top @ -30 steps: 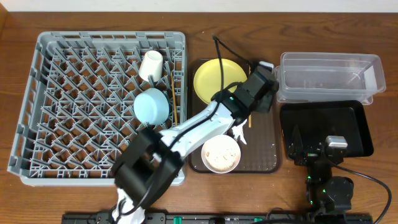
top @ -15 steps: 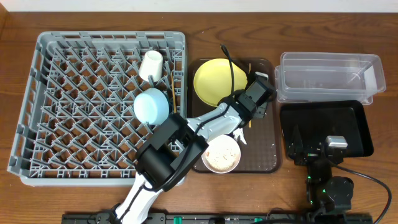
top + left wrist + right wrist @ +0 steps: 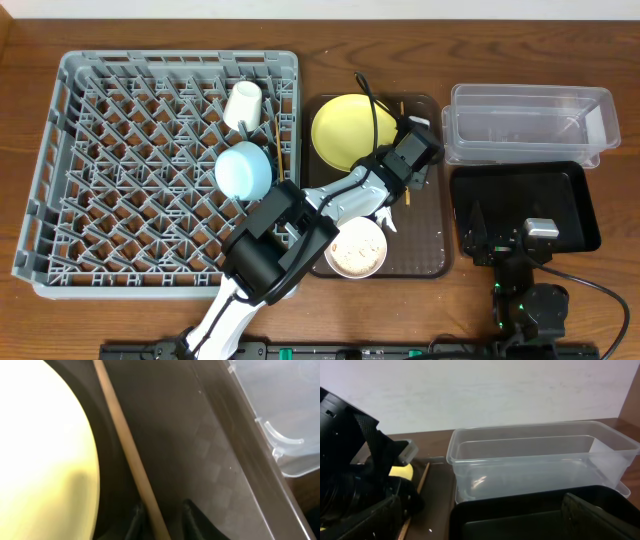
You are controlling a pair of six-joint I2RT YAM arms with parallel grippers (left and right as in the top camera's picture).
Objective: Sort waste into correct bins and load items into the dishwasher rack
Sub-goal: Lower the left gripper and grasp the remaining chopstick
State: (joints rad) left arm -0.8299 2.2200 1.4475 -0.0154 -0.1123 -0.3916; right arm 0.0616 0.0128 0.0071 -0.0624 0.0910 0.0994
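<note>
Left gripper (image 3: 164,512) is straddling 1 wooden chopstick (image 3: 127,450) on the brown tray (image 3: 200,460). Its 2 fingers are narrowly parted, the stick lying against 1 finger with a gap showing at the other, so it is not yet pinching. The stick is lying flat just beside the yellow plate (image 3: 45,460). I am judging that closing squarely across it, low against the tray floor, then lifting straight up is giving the surest hold, since a tilted squeeze is risking a roll toward the plate. Farther off, the clear tub (image 3: 285,405) is sitting beyond the tray wall, and the grey rack (image 3: 60,150) is holding the other chopstick (image 3: 277,155) at its right edge.
</note>
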